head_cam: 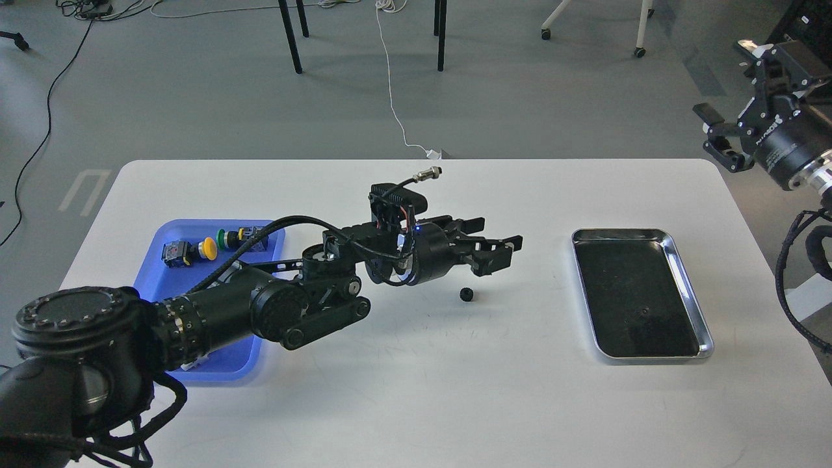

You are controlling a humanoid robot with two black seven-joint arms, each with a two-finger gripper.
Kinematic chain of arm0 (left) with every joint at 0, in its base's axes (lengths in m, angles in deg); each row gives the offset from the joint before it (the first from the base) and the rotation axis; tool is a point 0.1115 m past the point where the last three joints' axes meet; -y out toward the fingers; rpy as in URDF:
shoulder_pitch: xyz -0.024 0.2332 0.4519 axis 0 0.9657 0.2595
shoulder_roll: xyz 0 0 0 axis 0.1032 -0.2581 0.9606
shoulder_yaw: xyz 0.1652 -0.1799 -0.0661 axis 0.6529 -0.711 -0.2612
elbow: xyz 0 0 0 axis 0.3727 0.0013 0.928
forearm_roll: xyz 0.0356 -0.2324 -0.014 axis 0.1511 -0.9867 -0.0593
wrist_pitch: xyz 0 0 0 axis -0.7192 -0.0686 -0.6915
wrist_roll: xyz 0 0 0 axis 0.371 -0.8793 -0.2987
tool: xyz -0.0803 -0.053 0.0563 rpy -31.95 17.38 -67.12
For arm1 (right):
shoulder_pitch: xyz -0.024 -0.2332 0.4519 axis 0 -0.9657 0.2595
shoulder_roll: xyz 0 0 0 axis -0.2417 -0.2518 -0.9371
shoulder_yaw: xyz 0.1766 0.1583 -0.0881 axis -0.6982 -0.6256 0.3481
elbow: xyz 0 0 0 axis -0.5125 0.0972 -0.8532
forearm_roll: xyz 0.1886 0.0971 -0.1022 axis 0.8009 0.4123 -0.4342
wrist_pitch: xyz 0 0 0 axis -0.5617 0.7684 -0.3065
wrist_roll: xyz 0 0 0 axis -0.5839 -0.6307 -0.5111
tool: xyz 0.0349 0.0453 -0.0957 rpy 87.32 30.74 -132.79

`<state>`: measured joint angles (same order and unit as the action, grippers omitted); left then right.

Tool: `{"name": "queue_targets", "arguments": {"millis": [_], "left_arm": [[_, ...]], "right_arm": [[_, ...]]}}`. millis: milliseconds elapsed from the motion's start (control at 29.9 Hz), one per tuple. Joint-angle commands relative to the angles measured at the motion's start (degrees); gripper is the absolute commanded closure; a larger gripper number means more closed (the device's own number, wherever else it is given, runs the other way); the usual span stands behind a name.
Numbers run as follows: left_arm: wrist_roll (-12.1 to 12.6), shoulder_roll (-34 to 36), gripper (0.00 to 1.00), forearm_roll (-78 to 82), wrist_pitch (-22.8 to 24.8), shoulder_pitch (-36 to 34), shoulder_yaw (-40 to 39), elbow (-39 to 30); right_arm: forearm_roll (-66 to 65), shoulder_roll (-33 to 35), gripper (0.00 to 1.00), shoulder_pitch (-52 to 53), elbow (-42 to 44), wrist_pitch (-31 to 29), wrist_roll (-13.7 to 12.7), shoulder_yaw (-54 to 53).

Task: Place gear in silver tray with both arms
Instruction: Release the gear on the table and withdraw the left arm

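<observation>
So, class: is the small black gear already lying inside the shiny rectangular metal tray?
No: the small black gear lies on the white table, left of the shiny rectangular metal tray.

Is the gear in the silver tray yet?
Out. The gear lies on the white table, left of the silver tray, below the open left claw.

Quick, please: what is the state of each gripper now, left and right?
Left gripper: open, holding nothing; the gear lies on the table below it.
Right gripper: open, holding nothing, raised off to the table's right.
</observation>
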<state>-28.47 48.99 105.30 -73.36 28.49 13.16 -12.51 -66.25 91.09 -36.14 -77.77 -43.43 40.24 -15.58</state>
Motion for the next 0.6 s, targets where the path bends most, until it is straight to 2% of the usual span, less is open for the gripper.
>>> {"name": "queue_targets", "arguments": {"millis": [0,100,234,401,568], "left_arm": [[-2.91,3.48,0.03,-12.08,2.10,-1.01,-7.50,-2.33],[-4.15,8.67,0.03,-25.16,7.80,-1.28,-12.42,-2.34],[-3.89,15.27,0.03,-50.55,17.73,0.56,-19.72,-1.81],[-3.97,24.76,0.02,-74.84,22.84,3.55,-22.19,-1.81],[-3.63,31.18,0.02,-84.54,27.07,6.89,-28.85,-1.81]], "right_arm": [[0.01,-0.78,0.01,4.67,1.16,-0.92,-0.15,2.79],[0.01,-1.13,0.01,8.89,1.33,-4.78,-0.06,7.09],[0.01,-3.68,0.01,13.73,2.74,-6.02,0.12,12.72],[-1.13,-7.63,0.01,22.77,4.41,-6.38,0.30,23.69],[-7.79,-15.71,0.01,34.64,7.31,-6.38,0.56,40.39]]}}
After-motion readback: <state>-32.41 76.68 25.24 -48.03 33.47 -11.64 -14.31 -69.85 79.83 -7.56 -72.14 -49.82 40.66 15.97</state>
